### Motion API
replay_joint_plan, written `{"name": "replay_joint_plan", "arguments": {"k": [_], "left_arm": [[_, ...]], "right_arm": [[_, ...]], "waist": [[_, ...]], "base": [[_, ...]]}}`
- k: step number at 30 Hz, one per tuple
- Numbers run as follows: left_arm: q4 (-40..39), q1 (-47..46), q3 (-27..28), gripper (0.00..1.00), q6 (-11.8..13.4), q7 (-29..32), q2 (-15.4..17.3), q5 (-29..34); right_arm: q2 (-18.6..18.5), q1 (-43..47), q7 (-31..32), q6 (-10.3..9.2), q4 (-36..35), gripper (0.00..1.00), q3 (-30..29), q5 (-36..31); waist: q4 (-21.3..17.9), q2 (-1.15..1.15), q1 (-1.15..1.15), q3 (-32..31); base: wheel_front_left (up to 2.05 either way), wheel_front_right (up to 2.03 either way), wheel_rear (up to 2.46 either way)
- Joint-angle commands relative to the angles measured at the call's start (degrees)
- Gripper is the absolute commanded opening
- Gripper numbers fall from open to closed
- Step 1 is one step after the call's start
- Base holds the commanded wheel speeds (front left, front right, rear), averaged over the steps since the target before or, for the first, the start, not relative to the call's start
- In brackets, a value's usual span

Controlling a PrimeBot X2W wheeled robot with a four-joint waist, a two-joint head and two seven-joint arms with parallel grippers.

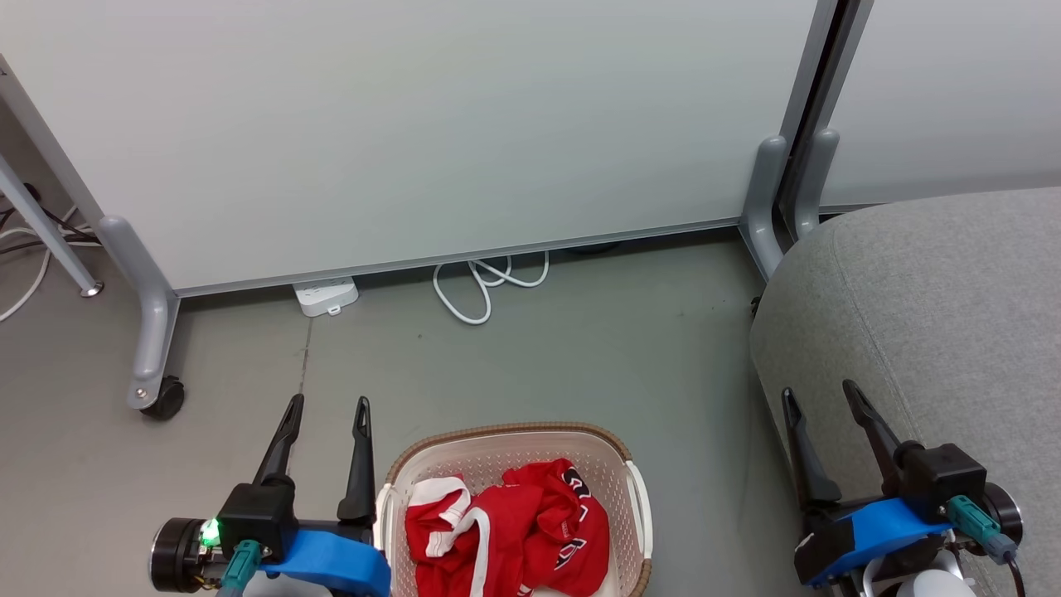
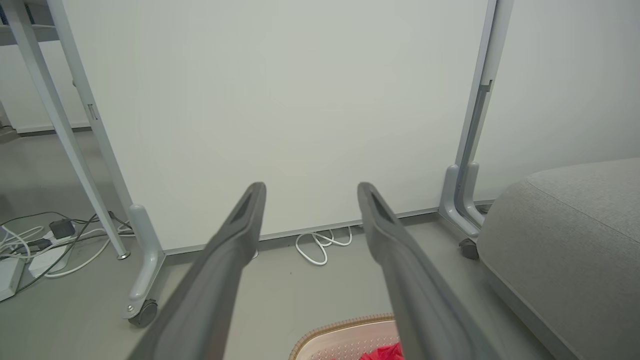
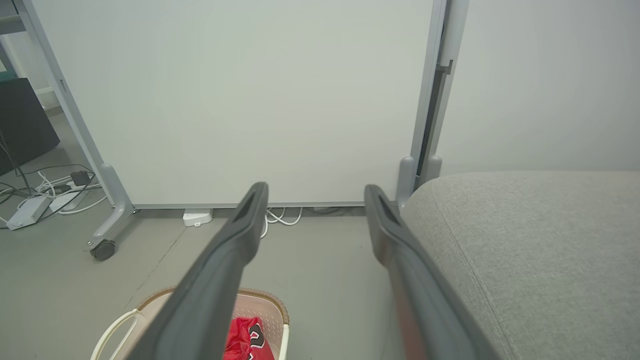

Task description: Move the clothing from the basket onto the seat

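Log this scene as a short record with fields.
basket: cream, brown rim, on the floor
clothing: red with white trim, bunched inside the basket
seat: grey, right of the basket, no clothing on the part in view
left gripper: open, empty, left of the basket
right gripper: open, empty, by the seat's left edge
floor clutter: white power strip, looped white cable by the panel

Grey floor (image 1: 580, 332), pale wheeled partitions (image 1: 398, 124)

The crumpled soft-fabric clothing (image 1: 530, 531) is bright red with white trim and a black-and-white logo. The perforated plastic basket (image 1: 497, 460) is cream-white, its woven-look rim brown. At its three o'clock, the rounded upholstered seat (image 1: 937, 315) is plain grey.
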Motion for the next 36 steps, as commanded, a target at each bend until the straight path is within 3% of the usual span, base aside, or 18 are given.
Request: {"name": "replay_joint_plan", "arguments": {"k": [1,19,36], "left_arm": [[-0.04,-0.74,-0.07,1.00,-0.10,-0.31,-0.03,0.50],[2.58,-1.02,0.65,1.00,-0.39,-0.27,-0.12,-1.37],[27.16,-18.86,-4.42,1.00,-3.59,4.27,2.29,-2.53]], "right_arm": [[-0.34,-0.76,-0.40,0.03,-0.02,1.00,0.03,-0.63],[-0.32,-1.46,-0.47,0.03,-0.80,1.00,0.71,0.11],[-0.27,-10.64,-2.34,0.03,-1.30,1.00,4.06,3.39]], "waist": [[0.00,0.00,0.00,0.04],[-1.41,0.00,0.00,2.29],[-9.80,0.00,0.00,23.16]], "base": [[0.00,0.00,0.00],[0.00,0.00,0.00],[0.00,0.00,0.00]]}}
